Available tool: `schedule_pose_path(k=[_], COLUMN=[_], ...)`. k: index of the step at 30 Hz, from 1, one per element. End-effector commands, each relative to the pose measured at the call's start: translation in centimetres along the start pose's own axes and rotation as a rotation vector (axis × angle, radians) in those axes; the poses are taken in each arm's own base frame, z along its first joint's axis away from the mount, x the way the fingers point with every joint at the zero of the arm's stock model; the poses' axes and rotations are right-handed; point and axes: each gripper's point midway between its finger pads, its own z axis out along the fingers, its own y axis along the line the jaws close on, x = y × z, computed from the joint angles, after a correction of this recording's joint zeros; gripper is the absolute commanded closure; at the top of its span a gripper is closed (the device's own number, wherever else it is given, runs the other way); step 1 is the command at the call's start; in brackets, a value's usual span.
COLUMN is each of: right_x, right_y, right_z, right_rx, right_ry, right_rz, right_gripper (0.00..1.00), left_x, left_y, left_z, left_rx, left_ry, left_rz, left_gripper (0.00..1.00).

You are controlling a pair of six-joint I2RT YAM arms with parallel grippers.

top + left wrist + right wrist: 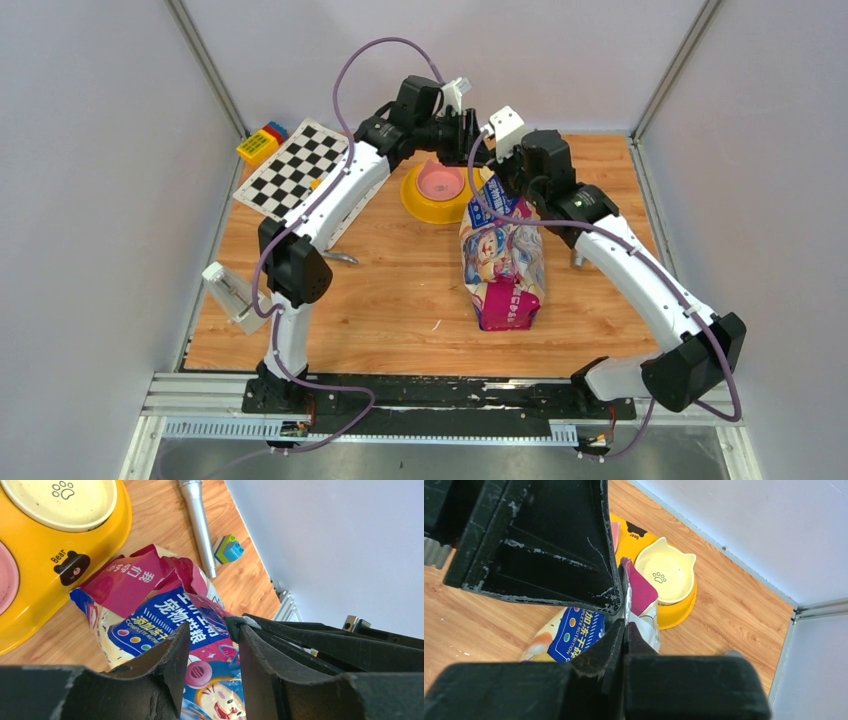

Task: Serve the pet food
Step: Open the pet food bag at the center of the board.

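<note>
The glossy blue-and-pink cat bag [503,262] lies on the table in front of the yellow double-bowl feeder [412,195]. My right gripper [625,625] is shut on the bag's torn top edge; the bag also shows in the right wrist view [574,635]. My left gripper [212,635] is open, its fingers a little above the bag's top [150,610] and not touching it. In the top view both grippers, left [470,135] and right [497,180], meet over the bag's far end. The kibble is hidden; none shows in the pink bowl [441,182] or the cream bowl [60,502].
A silver rod [197,522] and a small green-and-blue block [229,548] lie by the right wall behind the bag. A checkerboard [293,168] and coloured blocks [262,142] sit at the back left. The grey scoop [232,292] lies at the left edge.
</note>
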Motion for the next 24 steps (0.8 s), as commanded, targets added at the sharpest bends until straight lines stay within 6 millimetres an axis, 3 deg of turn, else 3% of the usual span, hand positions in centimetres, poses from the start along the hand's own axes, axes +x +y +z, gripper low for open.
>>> schedule_pose_path(k=[1, 18, 20, 24], right_x=[-2.4, -2.2, -2.3, -2.5], right_y=[0.4, 2.5, 2.6, 3.0], right_z=[-1.4, -1.4, -1.5, -1.7], right_rx=[-0.009, -0.004, -0.005, -0.015], right_ry=[-0.061, -0.090, -0.094, -0.102], right_rz=[-0.020, -0.147, -0.151, -0.157], right_gripper=[1.00, 1.00, 1.00, 1.00], left_x=[0.6, 1.9, 2.2, 2.5], left_y=[0.8, 1.2, 1.4, 2.3], left_z=[0.5, 2.2, 2.4, 2.8], left_rx=[-0.047, -0.085, -0.100, -0.142], left_ry=[0.010, 0.037, 0.043, 0.045], left_rz=[0.033, 0.026, 0.029, 0.030], left_gripper=[0.52, 0.48, 0.51, 0.71])
